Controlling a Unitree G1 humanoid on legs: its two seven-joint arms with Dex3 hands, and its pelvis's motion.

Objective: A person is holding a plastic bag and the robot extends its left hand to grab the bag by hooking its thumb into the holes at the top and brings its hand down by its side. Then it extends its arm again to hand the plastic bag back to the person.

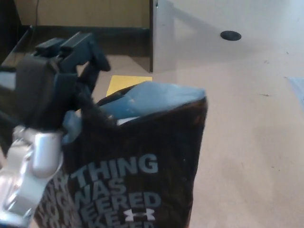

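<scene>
Left hand point(57, 80) at upper left, fingers curled and closed on the top edge of the bag point(137, 175); exact hook of the thumb hidden. Bag hangs directly below and to the right of the hand, black, white lettering facing the camera, mouth gaping with a pale lining showing; floor point(247, 118) lies beyond it; a yellow patch point(126, 81) just past the hand. Right hand out of frame.

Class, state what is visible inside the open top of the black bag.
Inside the black bag, held by the left hand, only pale blue lining or contents show at the mouth; anything deeper is covered.
</scene>
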